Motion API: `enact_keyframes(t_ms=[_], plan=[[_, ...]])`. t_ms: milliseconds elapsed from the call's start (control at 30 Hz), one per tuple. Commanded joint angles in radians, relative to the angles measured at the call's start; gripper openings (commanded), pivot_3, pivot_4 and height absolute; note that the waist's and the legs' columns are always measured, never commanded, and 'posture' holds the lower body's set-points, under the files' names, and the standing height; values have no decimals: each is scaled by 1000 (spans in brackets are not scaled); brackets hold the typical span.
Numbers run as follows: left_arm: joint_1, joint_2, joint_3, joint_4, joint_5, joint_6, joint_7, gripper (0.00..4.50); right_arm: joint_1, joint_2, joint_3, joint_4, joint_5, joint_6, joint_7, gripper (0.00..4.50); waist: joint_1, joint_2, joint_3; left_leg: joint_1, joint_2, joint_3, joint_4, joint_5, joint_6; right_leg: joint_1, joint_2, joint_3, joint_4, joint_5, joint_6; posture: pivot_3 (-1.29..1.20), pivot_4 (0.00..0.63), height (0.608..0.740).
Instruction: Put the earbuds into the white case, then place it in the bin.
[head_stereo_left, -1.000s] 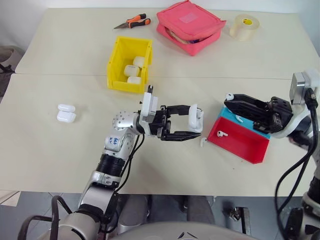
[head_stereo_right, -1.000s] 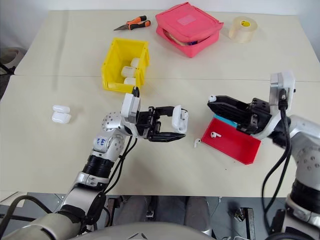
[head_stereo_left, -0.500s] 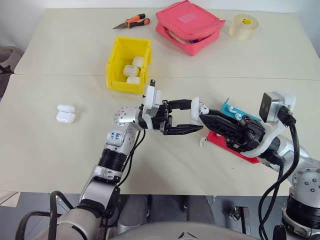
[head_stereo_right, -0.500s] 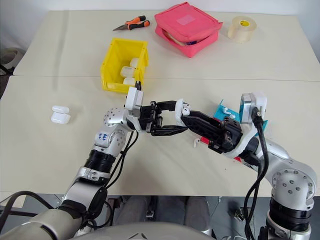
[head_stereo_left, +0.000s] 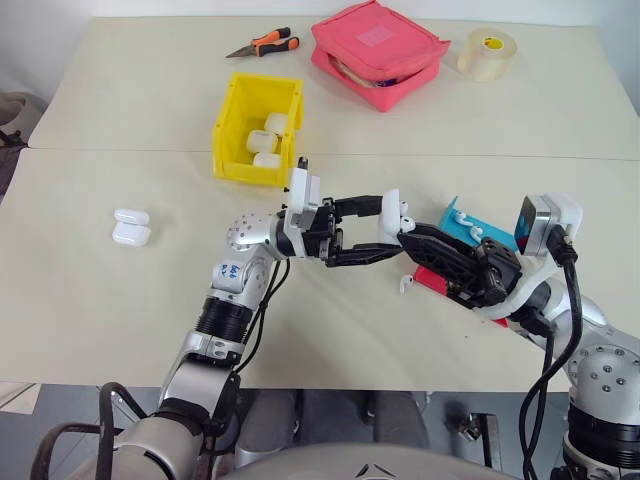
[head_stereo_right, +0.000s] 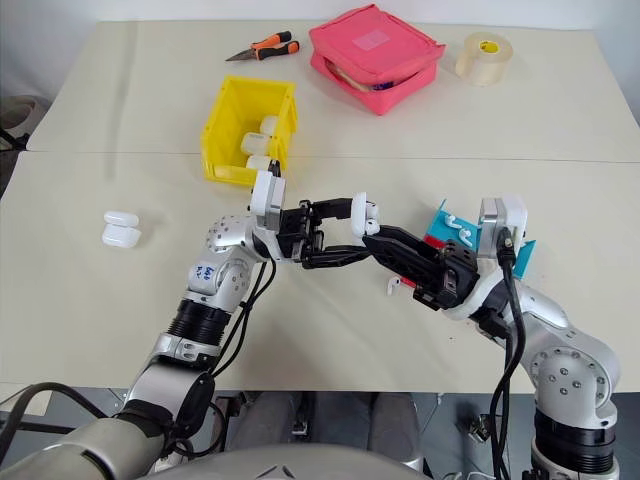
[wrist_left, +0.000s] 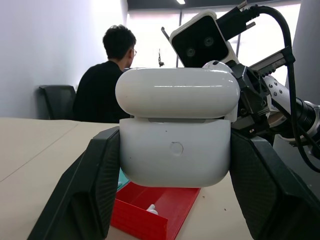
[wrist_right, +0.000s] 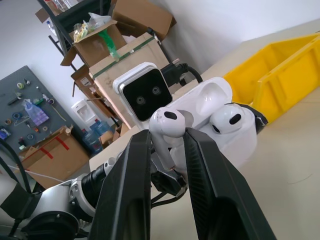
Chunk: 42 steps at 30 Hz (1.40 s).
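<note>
One earbud (wrist_right: 226, 122) sits in the white case (wrist_left: 176, 131) clamped by the left tool (head_stereo_left: 372, 232); right tool (wrist_right: 167, 150) pinches the second earbud (wrist_right: 167, 125); the bin (head_stereo_left: 232, 130) step remains

Open white case held above the table, one earbud seated, one at its mouth

The white case (wrist_left: 176, 130) is upright, lid open; one earbud (wrist_right: 226, 121) sits inside, another (wrist_right: 165, 126) hangs just beside it. A loose earbud (head_stereo_left: 405, 284) lies at its 5 o'clock; the yellow bin (head_stereo_left: 229, 134) stands at 11 o'clock.
</note>
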Motion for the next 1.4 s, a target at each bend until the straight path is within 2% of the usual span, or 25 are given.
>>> enact_keyframes(t_ms=[33, 400, 1033, 1267, 1333, 1400], plan=[[-14, -14, 6, -41, -31, 4, -10, 2806, 7, 9, 4, -1, -4, -31, -5, 955, 0, 0, 0, 0, 0, 0, 0, 0, 0, 0, 0, 0, 0, 0, 0, 0, 150, 740], [-1, -18, 10, -53, -52, 18, -25, 2806, -12, -9, -14, -3, 41, -48, -13, 955, 0, 0, 0, 0, 0, 0, 0, 0, 0, 0, 0, 0, 0, 0, 0, 0, 150, 740], [6, -27, 13, -56, -55, 9, -25, 2806, -11, 22, 69, -37, 25, -68, -33, 955, 0, 0, 0, 0, 0, 0, 0, 0, 0, 0, 0, 0, 0, 0, 0, 0, 150, 740], [12, -26, 14, -60, -53, 8, -26, 2806, 5, -45, 42, -47, 24, -68, 0, 955, 0, 0, 0, 0, 0, 0, 0, 0, 0, 0, 0, 0, 0, 0, 0, 0, 150, 740], [15, -22, 17, -62, -53, 7, -27, 2806, 10, -80, 6, -42, 35, -68, 5, 955, 0, 0, 0, 0, 0, 0, 0, 0, 0, 0, 0, 0, 0, 0, 0, 0, 150, 740], [25, -7, 24, -62, -49, 1, -31, 2806, 36, -162, -90, -11, 15, -65, 21, 955, 3, 0, 0, 0, 0, 0, 0, 0, 0, 0, 0, 0, 0, 0, 0, 0, 150, 740]])
